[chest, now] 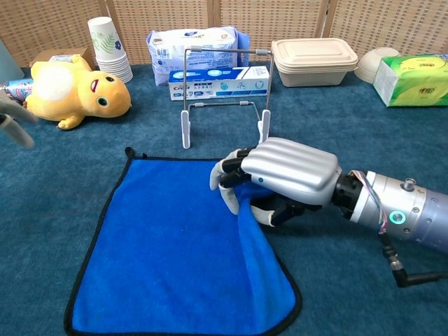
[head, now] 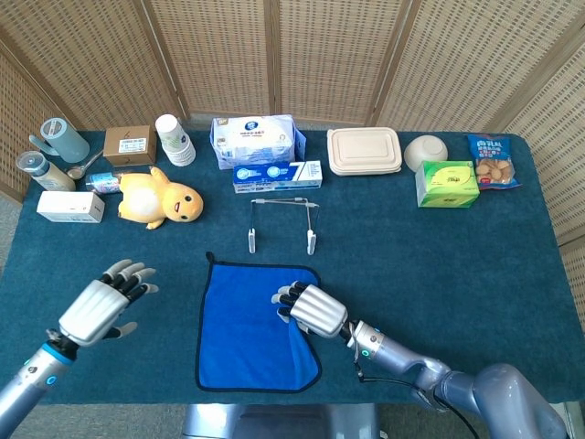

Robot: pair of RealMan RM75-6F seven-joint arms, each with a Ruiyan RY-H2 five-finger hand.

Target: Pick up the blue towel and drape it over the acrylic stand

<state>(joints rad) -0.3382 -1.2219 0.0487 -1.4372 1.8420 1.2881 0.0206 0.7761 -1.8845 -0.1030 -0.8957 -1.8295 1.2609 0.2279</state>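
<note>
The blue towel [head: 245, 325] [chest: 168, 252] lies flat on the table in front of the acrylic stand [head: 282, 222] [chest: 264, 121], which stands upright behind it. My right hand [head: 313, 309] [chest: 283, 177] grips the towel's right edge near its far corner, and the cloth is bunched under the fingers. My left hand [head: 101, 306] hovers open to the left of the towel, fingers spread, clear of it. In the chest view only a blurred bit of the left hand [chest: 12, 120] shows at the left edge.
A yellow plush duck [head: 161, 201], paper cups [head: 174, 139], a tissue pack [head: 258, 139], a toothpaste box [head: 277, 176], a lidded container [head: 365, 151], a bowl [head: 426, 150] and a green box [head: 447, 183] line the table's far half.
</note>
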